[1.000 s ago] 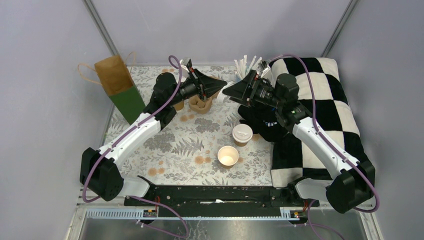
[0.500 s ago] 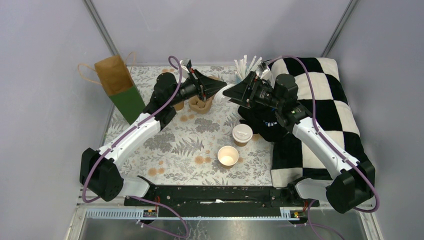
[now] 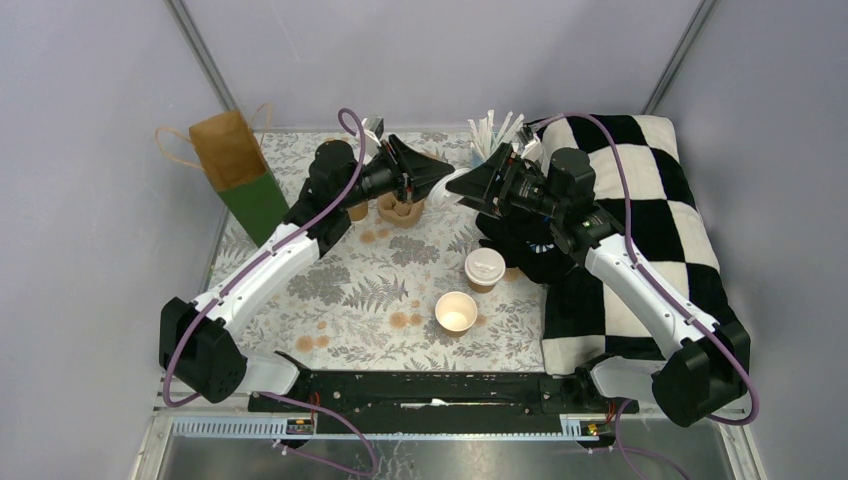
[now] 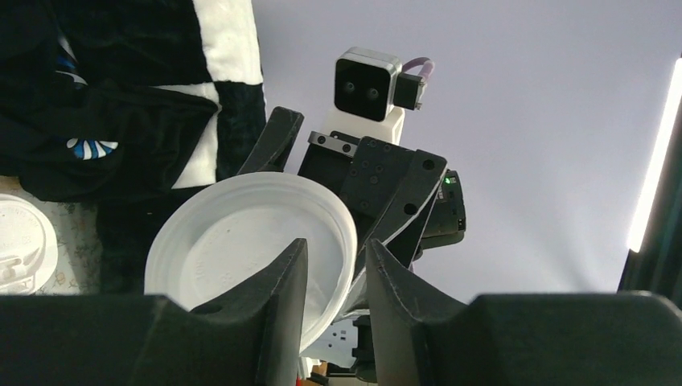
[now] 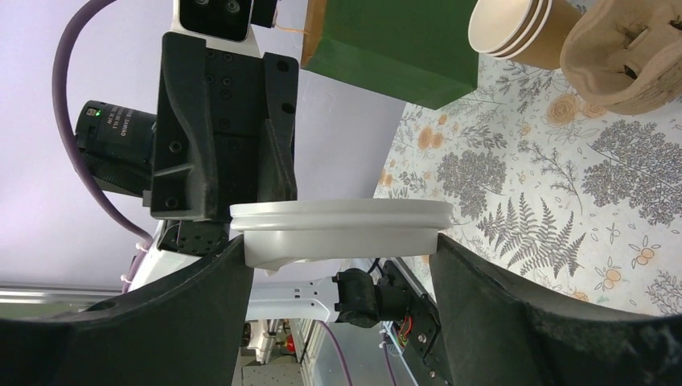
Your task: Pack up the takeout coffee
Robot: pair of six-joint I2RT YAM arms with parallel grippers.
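Right gripper (image 5: 338, 241): clamps white lid (image 5: 342, 219) edge to edge, raised over far middle | left gripper (image 4: 336, 259): fingers parted, lid's rim in the gap | lidded kraft cup (image 3: 485, 268), open kraft cup (image 3: 456, 311): upright, just apart, centre-right on floral tablecloth (image 3: 370, 300)

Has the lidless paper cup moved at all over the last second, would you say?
No: the lidless cup stays just right of the same orange flowers on the tablecloth.

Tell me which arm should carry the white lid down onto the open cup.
Right. The right arm has its jaws across the full width of the white lid, touching both sides. The left arm only straddles one edge, with slack. The open cup stands uncovered.
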